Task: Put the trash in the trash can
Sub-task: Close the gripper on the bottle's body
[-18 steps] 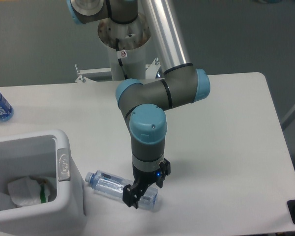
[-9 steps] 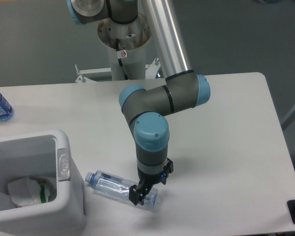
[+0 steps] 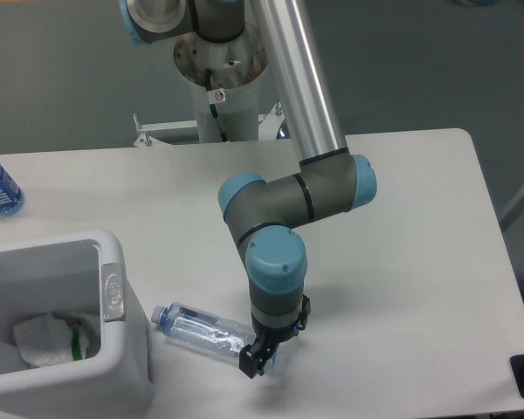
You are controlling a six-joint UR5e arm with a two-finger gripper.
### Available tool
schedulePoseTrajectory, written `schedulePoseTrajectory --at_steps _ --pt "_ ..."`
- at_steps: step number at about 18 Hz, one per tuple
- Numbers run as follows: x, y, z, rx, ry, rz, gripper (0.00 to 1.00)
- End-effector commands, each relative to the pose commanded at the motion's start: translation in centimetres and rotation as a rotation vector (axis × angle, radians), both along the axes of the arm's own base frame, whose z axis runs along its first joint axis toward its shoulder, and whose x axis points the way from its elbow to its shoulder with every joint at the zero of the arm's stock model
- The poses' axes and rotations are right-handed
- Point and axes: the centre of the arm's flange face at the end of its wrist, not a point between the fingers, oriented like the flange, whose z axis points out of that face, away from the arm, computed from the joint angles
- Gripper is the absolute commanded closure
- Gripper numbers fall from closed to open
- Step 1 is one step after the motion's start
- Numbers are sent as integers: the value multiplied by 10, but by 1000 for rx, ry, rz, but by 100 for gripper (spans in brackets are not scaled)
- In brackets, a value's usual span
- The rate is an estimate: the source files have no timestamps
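One piece of trash, the paper wad [image 3: 48,342], already sits inside the trash can [image 3: 113,295]; the clear bottle [image 3: 205,329] lies on its side on the surface [image 3: 402,218], just right of the can, cap toward it. The pincer [image 3: 256,360] is still above the bottle's base end and coming down, its fingers open and not yet closed on the plastic. The main risk is the off-centre hold: gripped near one end, a thin, slick bottle could swing cap-down, twist out, or be crushed and slip. A lift kept too low might also knock the cap against the can's thick rim and push it loose.
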Motion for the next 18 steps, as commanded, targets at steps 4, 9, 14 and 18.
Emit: schedulePoseTrajectory --at_steps 4,9,14,18 --pt "1 -2 -13 -19 -13 1 0" --pt "3 1 -20 -26 -22 -4 0" --pt "6 1 -23 -32 -28 -6 0" --pt "9 3 -26 -36 -31 -10 0"
